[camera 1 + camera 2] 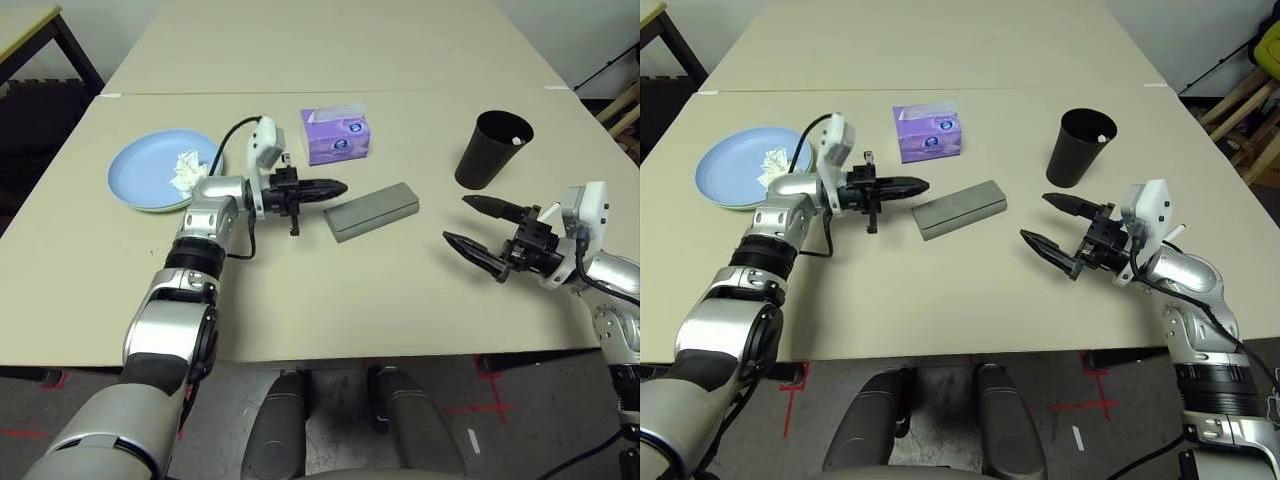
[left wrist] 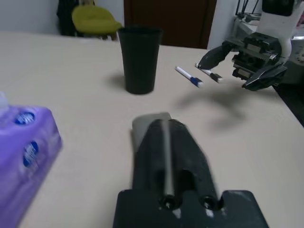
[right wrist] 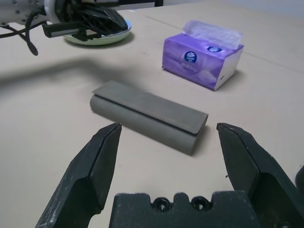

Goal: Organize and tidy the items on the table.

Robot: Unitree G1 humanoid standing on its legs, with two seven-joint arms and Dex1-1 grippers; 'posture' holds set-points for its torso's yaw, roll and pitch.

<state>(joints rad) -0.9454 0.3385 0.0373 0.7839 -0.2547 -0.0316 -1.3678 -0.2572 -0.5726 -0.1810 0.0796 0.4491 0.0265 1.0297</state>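
With fingers nearly pressed together, the left end effector (image 1: 335,187) is hovering beside the grey glasses case (image 1: 371,210); the right end effector (image 1: 478,227), spread wide, is probably lining up to grasp it.

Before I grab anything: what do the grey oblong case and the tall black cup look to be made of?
The grey oblong glasses case looks fabric- or leatherette-covered: matte, with a stitched flap edge and soft rounded corners. The tall black cup looks like plastic: thin smooth wall and a dull, even sheen. Neither can be confirmed by look alone.
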